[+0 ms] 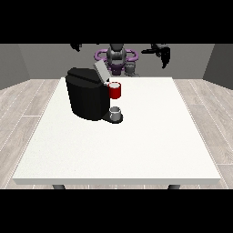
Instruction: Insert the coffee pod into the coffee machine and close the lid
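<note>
Mug (116,113), seemingly, under open machine (86,98)

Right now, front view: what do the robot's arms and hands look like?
Both hands are black: one at the view's left, one at the view's right, each small and dark against the grey wall. The torso between them is grey and black with purple rings at the shoulders. No cables or markings can be made out.

white table (136,150), wood-plank floor (27,109), grey walls (45,57)
</note>
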Controlling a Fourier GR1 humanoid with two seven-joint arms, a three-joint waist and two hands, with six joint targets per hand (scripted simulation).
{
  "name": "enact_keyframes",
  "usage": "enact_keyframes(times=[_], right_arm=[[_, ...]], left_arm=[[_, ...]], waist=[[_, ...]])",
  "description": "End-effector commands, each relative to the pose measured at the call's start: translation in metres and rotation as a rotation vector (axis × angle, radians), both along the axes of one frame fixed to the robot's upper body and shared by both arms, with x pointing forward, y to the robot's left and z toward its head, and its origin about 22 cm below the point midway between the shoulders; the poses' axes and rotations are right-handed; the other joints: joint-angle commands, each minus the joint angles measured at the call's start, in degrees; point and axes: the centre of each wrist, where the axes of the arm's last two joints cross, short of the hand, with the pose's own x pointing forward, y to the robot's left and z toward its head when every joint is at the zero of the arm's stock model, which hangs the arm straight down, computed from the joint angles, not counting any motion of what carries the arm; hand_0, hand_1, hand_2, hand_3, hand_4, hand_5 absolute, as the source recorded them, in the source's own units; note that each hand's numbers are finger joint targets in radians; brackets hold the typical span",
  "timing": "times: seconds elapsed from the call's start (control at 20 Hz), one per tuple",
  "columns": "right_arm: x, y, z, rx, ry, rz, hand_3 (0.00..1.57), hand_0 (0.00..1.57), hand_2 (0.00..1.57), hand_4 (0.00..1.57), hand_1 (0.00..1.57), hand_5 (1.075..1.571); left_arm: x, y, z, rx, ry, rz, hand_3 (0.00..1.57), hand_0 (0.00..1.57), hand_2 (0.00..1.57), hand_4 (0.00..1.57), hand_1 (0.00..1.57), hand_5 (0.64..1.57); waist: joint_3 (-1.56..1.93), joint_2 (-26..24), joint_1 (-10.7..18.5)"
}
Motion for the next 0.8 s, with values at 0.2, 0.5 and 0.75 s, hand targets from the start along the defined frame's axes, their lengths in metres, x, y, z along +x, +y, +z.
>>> enact_keyframes(times=[0.2,0.5,0.75], right_arm=[[0.019,-0.004,0.002,-0.008,0.014,0.009,0.00,0.00,0.00,0.00,0.00,1.571],[0.040,0.012,0.019,0.029,0.007,0.062,0.00,0.00,0.00,0.00,0.00,1.571],[0.047,-0.002,0.005,0.038,-0.020,0.045,0.00,0.00,0.00,0.00,0.00,1.571]], left_arm=[[-0.013,-0.008,0.022,-0.052,-0.043,-0.035,0.00,0.00,0.00,0.22,0.00,1.571],[-0.027,-0.007,0.026,-0.067,-0.048,0.043,0.00,0.00,0.00,0.00,0.00,1.571],[-0.037,0.006,0.044,-0.077,-0.109,0.052,0.00,0.00,0.00,0.00,0.00,1.571]], waist=[[0.01,2.9,3.2],[-0.01,6.5,1.5],[0.00,10.0,1.6]])
